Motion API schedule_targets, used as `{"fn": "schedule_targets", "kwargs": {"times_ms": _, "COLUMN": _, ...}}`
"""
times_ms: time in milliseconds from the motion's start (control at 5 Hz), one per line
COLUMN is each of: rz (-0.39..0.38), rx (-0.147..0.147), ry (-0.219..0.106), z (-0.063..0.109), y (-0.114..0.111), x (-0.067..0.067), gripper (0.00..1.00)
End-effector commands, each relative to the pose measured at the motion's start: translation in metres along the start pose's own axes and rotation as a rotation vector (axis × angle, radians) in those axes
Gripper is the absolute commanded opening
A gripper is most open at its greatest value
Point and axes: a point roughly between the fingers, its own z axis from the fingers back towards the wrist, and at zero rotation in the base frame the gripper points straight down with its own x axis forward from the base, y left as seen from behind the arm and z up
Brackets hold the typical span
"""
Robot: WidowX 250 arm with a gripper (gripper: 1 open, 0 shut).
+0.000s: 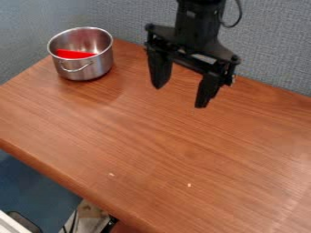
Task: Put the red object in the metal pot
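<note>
The metal pot (pixel 82 53) stands at the table's far left corner, shiny and round. Inside it lies the red object (pixel 75 54), a flat bright red patch against the pot's near inner wall. My gripper (pixel 181 86) hangs above the back middle of the table, to the right of the pot and well apart from it. Its two black fingers (pixel 158 73) are spread wide, open, with nothing between them.
The wooden table (pixel 145 146) slopes from far left to near right, its front edge running diagonally at lower left. A grey wall stands behind. Below the table edge, floor and some clutter (pixel 85 218) show.
</note>
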Motion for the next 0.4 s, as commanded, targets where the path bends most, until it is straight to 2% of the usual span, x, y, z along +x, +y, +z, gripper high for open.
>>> {"fn": "schedule_targets", "kwargs": {"times_ms": 0, "rz": 0.022, "rx": -0.026, "ry": -0.085, "z": -0.004, "y": -0.021, "x": 0.016, "gripper": 1.0}}
{"fn": "schedule_targets", "kwargs": {"times_ms": 200, "rz": 0.058, "rx": -0.043, "ry": -0.114, "z": -0.019, "y": -0.044, "x": 0.017, "gripper": 1.0}}
